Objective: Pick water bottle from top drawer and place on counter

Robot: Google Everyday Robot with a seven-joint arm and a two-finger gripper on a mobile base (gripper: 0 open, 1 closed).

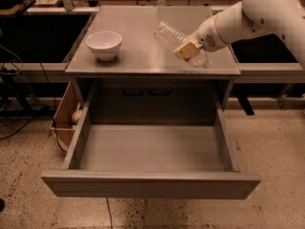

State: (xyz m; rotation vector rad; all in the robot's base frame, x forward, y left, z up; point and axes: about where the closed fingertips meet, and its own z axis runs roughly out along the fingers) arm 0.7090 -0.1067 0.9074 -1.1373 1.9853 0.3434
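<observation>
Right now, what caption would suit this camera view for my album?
The gripper holds the water bottle tilted over the counter, right of a white bowl, top drawer open below.

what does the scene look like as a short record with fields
gripper: over the right part of the counter, shut on the bottle
bottle: held tilted above the counter, out of the drawer
drawer: pulled open, nothing visible inside
counter: bowl on its left part
box: on the floor, left of the drawer
</observation>
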